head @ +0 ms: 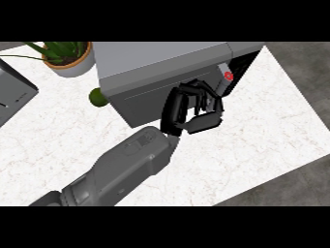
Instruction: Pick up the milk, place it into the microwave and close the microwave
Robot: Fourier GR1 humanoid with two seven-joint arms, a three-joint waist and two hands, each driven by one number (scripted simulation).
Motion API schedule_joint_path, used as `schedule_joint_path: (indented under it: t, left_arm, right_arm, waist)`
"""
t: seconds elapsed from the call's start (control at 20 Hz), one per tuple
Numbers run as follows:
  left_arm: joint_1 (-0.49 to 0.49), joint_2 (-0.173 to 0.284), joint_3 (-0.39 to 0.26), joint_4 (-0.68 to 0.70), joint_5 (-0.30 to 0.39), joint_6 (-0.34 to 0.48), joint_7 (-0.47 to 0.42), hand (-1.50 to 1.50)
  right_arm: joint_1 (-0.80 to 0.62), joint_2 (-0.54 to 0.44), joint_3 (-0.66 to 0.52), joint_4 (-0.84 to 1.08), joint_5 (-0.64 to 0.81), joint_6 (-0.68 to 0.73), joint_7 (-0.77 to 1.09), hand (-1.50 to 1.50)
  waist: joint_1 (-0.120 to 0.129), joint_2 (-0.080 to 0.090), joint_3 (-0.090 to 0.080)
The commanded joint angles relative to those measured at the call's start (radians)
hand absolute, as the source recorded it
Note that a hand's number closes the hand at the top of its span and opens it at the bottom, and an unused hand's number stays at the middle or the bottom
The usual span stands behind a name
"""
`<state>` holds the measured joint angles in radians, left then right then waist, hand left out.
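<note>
- Evidently the closing step is done: the pale piece with a red spot is at the door's handle, in front of the dark control panel of the microwave (160, 55), and no milk shows, so it looks already set inside.
- The microwave's door (142, 99) seems shut, flush with the body, with the black control panel beside it.
- The left hand (192, 110) is at the door's outer face near that free edge, its fingers curled in. I see nothing held inside them, so I read it as clenched against the door, not grasping the milk.
- The right hand does not show.
- By my judgement the next move calls for no further push on the door, as it is already shut; the hand just stays there.
- A potted plant (67, 55) stands behind on the counter (267, 126). A small green thing (97, 98) sits by the microwave's left corner, and a grey appliance (3, 94) lies well apart at the left.
</note>
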<state>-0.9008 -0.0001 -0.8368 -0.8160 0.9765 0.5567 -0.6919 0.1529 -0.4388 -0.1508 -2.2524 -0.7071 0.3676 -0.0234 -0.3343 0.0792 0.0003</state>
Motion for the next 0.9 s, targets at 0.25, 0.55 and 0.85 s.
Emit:
schedule_joint_path:
  t: [0.25,0.55,0.85]
  left_arm:
    - [-0.081,0.0,0.025,0.098,0.046,-0.031,0.018,1.5]
    - [-0.087,0.0,0.015,0.103,0.07,-0.028,0.008,1.5]
    - [-0.08,0.0,0.001,0.108,0.084,-0.023,-0.019,1.5]
  right_arm:
    - [-0.015,-0.035,0.009,-0.003,-0.069,0.04,0.024,-1.5]
    - [-0.021,-0.051,0.004,0.002,-0.102,0.047,0.037,-1.5]
    - [-0.042,-0.076,-0.022,0.003,-0.125,0.047,0.046,-1.5]
  waist:
    - [-0.008,0.016,0.001]
    - [-0.011,0.017,0.001]
    - [-0.02,0.02,-0.001]
